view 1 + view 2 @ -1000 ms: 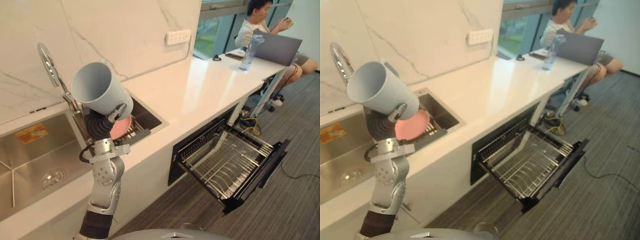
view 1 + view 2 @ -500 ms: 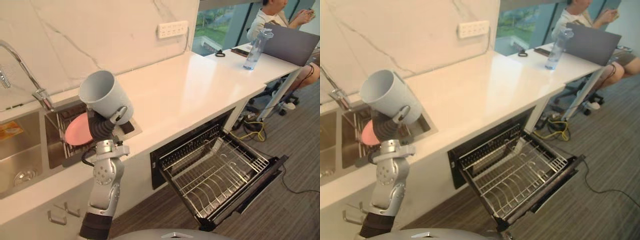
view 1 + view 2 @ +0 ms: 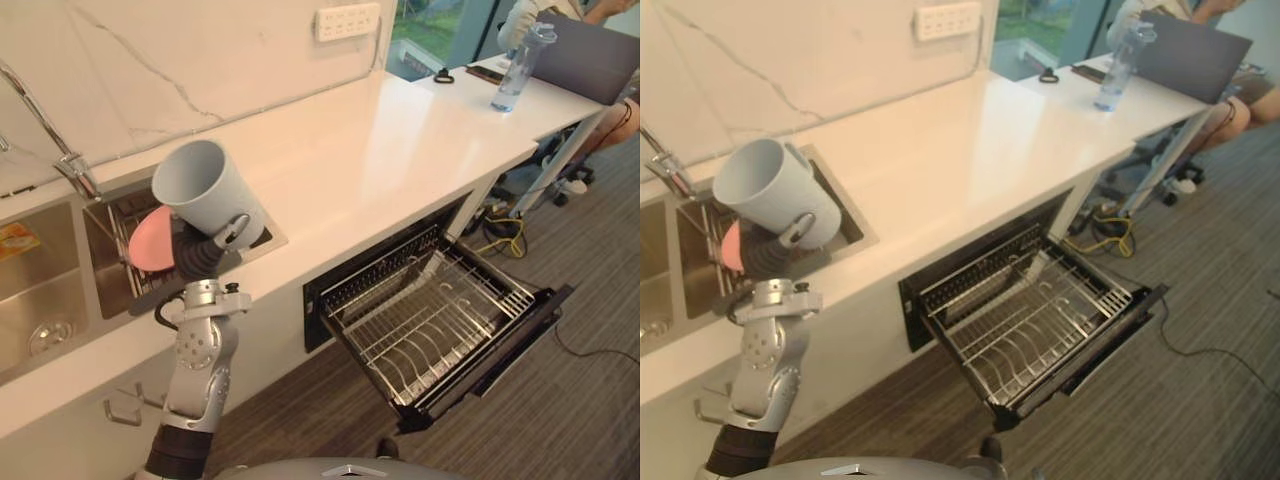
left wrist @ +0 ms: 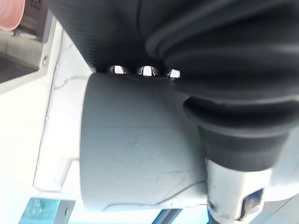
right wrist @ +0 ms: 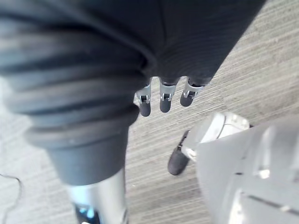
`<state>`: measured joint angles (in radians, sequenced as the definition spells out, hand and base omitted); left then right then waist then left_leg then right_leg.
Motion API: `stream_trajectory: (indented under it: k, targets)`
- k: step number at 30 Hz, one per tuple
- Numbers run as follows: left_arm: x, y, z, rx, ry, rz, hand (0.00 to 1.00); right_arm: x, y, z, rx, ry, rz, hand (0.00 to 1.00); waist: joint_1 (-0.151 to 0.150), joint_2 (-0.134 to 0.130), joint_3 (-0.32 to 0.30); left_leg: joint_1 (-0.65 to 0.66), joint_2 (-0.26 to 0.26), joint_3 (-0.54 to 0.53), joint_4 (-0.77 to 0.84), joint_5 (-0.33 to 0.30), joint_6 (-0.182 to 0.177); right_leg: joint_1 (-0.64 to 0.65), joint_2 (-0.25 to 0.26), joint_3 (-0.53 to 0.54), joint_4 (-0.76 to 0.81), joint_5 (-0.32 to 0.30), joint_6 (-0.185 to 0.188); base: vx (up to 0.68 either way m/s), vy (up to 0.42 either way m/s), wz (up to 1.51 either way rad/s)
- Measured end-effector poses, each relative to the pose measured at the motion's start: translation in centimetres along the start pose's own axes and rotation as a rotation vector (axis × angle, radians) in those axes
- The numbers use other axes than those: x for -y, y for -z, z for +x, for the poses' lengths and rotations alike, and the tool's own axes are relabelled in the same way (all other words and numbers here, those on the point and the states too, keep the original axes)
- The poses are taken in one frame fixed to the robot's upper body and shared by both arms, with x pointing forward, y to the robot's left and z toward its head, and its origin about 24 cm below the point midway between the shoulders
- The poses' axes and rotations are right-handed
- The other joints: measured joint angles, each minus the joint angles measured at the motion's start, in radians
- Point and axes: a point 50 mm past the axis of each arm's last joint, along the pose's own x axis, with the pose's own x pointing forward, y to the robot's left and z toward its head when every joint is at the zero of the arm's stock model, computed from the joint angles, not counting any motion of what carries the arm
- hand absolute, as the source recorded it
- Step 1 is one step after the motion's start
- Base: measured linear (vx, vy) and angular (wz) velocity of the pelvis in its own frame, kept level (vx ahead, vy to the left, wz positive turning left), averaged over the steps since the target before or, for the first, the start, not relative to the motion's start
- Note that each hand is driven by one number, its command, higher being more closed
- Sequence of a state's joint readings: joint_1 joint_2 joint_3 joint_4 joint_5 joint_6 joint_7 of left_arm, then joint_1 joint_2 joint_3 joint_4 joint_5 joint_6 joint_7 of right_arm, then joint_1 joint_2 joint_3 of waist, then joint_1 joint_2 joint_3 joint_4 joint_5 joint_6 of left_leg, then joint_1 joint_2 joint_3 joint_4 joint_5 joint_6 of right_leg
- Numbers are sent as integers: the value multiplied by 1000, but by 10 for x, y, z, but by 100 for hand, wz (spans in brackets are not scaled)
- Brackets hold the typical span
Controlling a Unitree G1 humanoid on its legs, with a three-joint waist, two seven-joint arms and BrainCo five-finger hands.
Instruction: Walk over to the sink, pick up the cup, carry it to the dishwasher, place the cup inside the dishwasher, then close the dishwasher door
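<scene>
Grey carpeted floor (image 5: 243, 70) is lying under the right hand (image 5: 160, 101), which is hanging with its fingers loose and holding nothing. Ahead, the left hand (image 3: 198, 258) is gripping the pale grey cup (image 3: 205, 190) from below, fingers and thumb curled round its base, and is holding it tilted in the air over the counter (image 3: 380, 150) edge beside the sink (image 3: 45, 290). Behind the cup, a pink plate (image 3: 150, 238) is leaning in the sink's rack. To the right, the dishwasher (image 3: 440, 330) is standing open with its wire rack showing. Farther off, a bottle (image 3: 512, 75) and a laptop (image 3: 590, 60) are sitting at the counter's end.
</scene>
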<state>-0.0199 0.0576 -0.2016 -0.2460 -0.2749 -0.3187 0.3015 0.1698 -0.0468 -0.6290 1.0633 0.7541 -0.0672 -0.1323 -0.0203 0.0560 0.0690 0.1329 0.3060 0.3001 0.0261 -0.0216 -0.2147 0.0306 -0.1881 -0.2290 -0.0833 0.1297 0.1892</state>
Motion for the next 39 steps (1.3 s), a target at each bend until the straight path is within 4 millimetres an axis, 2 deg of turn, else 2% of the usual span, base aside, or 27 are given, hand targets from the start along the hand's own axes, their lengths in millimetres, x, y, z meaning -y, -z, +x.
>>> stream_trajectory:
  k: [1,2,3,5,6,9,11,13,16,20,23,24,26,28,30,31,33,35,39]
  targets:
    - [5,2,-1,-13,32,-17,100,-9,-5,-3,58,-25,6,0,-5,-2,1,16,0,18,-4,-7,-16,2,0,11,-1,6,1,-73,37,-42]
    - [10,3,-2,-22,56,-41,100,-25,-12,-9,128,-77,-1,0,-8,-5,2,27,-2,45,-2,-13,-20,-2,0,31,-1,11,-3,-81,31,-47]
    - [10,4,-2,-27,64,-50,100,-32,-16,-13,161,-102,-4,0,-14,-10,1,31,-2,59,0,-19,-21,-6,0,35,-2,12,-5,-73,16,-54]
    - [16,5,-2,-32,66,-87,100,-63,-36,-31,281,-183,32,0,-37,-11,-3,47,0,109,6,-30,-21,-25,-3,35,0,29,-12,-44,0,-57]
    - [18,5,-1,-33,63,-103,100,-70,-42,-35,312,-208,49,0,-39,-11,-6,47,0,120,8,-30,-23,-35,-4,36,2,35,-13,-19,-13,-57]
    - [31,4,6,-39,77,-166,100,-93,-78,-62,496,-343,137,0,-49,2,-5,70,3,174,10,-29,-33,-56,3,65,3,65,-14,12,-10,-50]
    - [37,4,13,-30,79,-181,100,-117,-108,-98,646,-592,219,0,-62,8,-4,95,3,222,12,-34,-38,-65,11,99,3,75,-12,30,15,-46]
    - [38,5,16,-28,84,-180,100,-131,-124,-129,745,-766,242,0,-72,8,-4,105,8,241,20,-45,-39,-67,18,115,3,77,-12,18,10,-34]
    - [39,4,17,-24,67,-180,100,-148,-150,-197,982,-1127,222,0,-88,4,-4,116,16,265,48,-68,-39,-68,26,138,3,77,-13,8,10,-24]
    - [32,9,18,-31,4,-103,100,-161,-149,-253,1098,-1488,119,0,-97,-6,-6,116,19,273,62,-79,-40,-72,28,147,3,79,-14,1,-2,-10]
    - [27,22,18,-72,-101,43,100,-186,-127,-289,1035,-1825,-45,0,-93,-23,-13,109,17,273,62,-79,-39,-81,29,152,3,83,-14,1,-7,-3]
    - [26,25,18,-83,-118,68,100,-190,-124,-294,1023,-1873,-69,0,-91,-24,-13,108,17,271,62,-79,-39,-81,29,152,3,84,-14,10,-9,6]
    - [18,38,17,-115,-217,205,100,-207,-109,-317,962,-2082,-154,0,-86,-25,-15,88,17,235,61,-78,-37,-78,24,128,3,85,-14,18,-10,26]
    - [8,41,19,-95,-319,330,100,-218,-104,-330,925,-2178,-199,0,-81,-26,-16,61,15,191,60,-72,-35,-76,17,97,3,85,-13,14,-21,48]
    - [-6,36,23,-32,-420,451,100,-232,-101,-334,888,-2213,-246,0,-65,-26,-17,41,16,150,58,-65,-33,-67,13,60,3,85,-13,4,-25,51]
    - [-12,31,26,11,-465,493,100,-239,-100,-331,870,-2201,-279,0,-45,-27,-19,26,16,122,58,-61,-33,-64,10,40,3,85,-13,-10,-20,53]
    - [-23,23,31,74,-502,563,100,-246,-97,-325,833,-2155,-303,0,-13,-28,-20,-9,10,70,54,-46,-28,-58,-2,-7,3,85,-13,-16,-19,61]
    - [-27,20,32,101,-508,606,100,-249,-94,-322,824,-2115,-311,0,5,-28,-20,-16,2,42,35,-30,-27,-48,-9,-34,3,85,-13,-16,-10,47]
    - [-28,18,32,124,-508,634,100,-260,-89,-327,882,-2040,-343,0,11,-31,-21,-27,-6,4,19,-12,-23,-34,-18,-64,3,83,-12,-31,-6,26]
